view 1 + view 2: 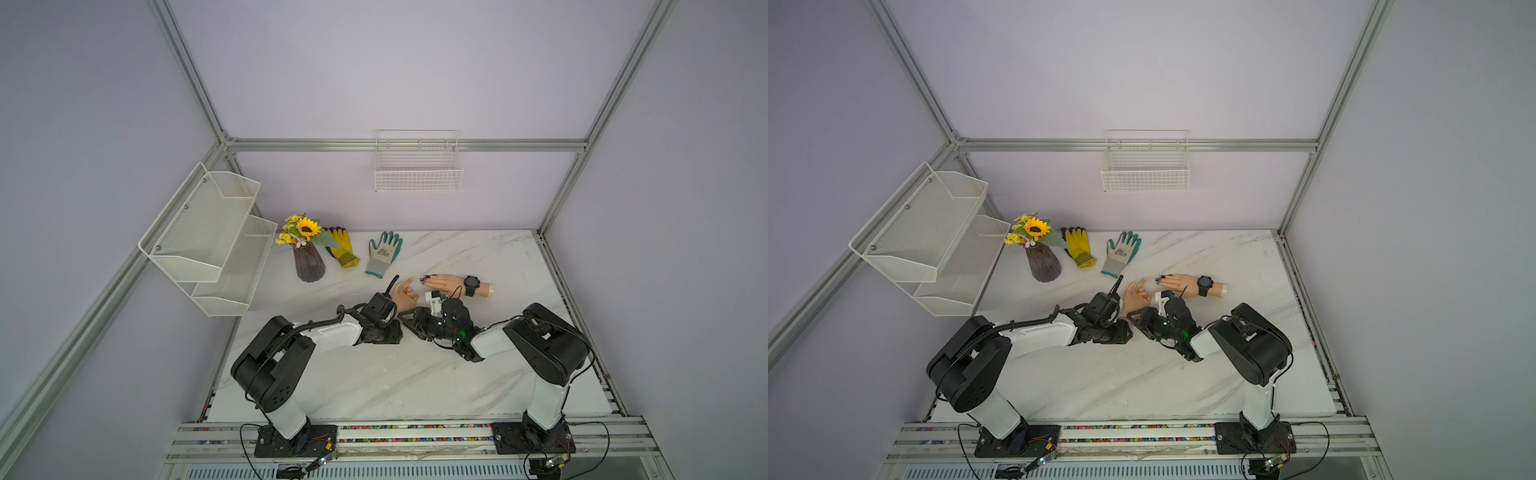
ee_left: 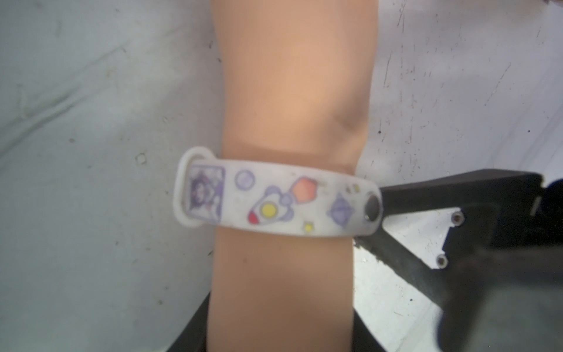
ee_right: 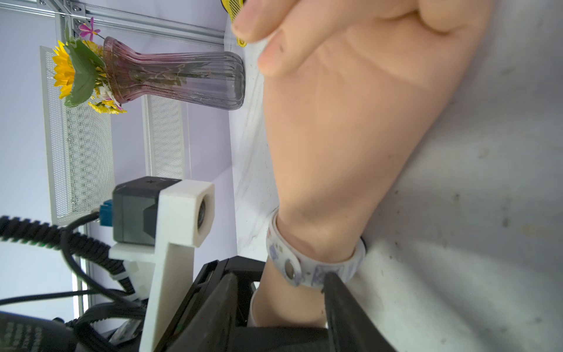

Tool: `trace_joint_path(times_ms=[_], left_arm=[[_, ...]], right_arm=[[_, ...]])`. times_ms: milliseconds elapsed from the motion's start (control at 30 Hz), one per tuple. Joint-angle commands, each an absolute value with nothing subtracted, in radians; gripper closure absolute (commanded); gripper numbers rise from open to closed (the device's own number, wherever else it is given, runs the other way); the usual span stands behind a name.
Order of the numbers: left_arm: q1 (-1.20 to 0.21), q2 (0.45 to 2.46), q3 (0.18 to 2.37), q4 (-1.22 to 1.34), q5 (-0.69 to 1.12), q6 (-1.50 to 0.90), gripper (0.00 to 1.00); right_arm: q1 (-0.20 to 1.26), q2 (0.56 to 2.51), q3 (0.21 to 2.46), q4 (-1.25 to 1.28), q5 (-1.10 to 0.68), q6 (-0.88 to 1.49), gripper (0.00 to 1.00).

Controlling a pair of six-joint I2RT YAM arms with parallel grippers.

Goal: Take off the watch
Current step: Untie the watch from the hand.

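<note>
Hidden: in both top views the two arms cover the white watch (image 2: 274, 201). No view shows its dial, only the strap with a rocket print.
Hard to see: the left wrist view is soft. The left fingers (image 2: 190, 338) are cut off at the picture edge and show only as dark edges.
Watch place: it is closed around the wrist of the near dummy hand (image 1: 402, 294), which lies near the middle of the counter (image 1: 415, 374).
Left fingers: the forearm sits between them, on the elbow side of the strap. Both dark edges lie against the skin, so they grip the forearm.
Right fingers (image 2: 426, 195): they stand apart. One tip touches the strap end beside the metal stud (image 2: 373, 208). In the right wrist view the other tip overlaps the strap. Whether they pinch it, I cannot tell.
Count of hands: two. The far dummy hand (image 1: 444, 282) is at 3 o'clock from the near one, apart from it.
Count of watches: two. The black watch (image 1: 471, 286) is on the far wrist.
Count of gloves: two. The grey-green glove (image 1: 384, 253) is at 11 o'clock and the yellow glove (image 1: 343, 247) at 10 o'clock.
Others: one vase (image 1: 308, 264) with flowers, one wire basket (image 1: 417, 174), one mesh shelf (image 1: 208, 232).
</note>
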State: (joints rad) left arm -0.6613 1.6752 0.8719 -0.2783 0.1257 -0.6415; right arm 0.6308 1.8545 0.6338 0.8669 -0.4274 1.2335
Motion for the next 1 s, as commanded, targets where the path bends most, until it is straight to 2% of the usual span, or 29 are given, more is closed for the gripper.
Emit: trace_joint_path(times_ms=[0, 400, 767, 967], left_arm=[[-0.661, 1.751, 0.796, -0.465, 0.113, -0.621, 1.0], [-0.661, 1.763, 0.795, -0.453, 0.116, -0.621, 1.0], [-0.66, 1.773, 0.796, -0.445, 0.117, -0.622, 1.0], [-0.665, 1.763, 0.796, -0.438, 0.132, -0.614, 1.0]], right_arm=[[0.635, 1.836, 0.663, 0.958, -0.399, 1.244, 0.5], [0.63, 1.848, 0.653, 1.076, -0.444, 1.315, 0.51], [0.643, 1.896, 0.606, 1.246, -0.554, 1.468, 0.51], [0.64, 1.967, 0.639, 1.257, -0.516, 1.444, 0.61]])
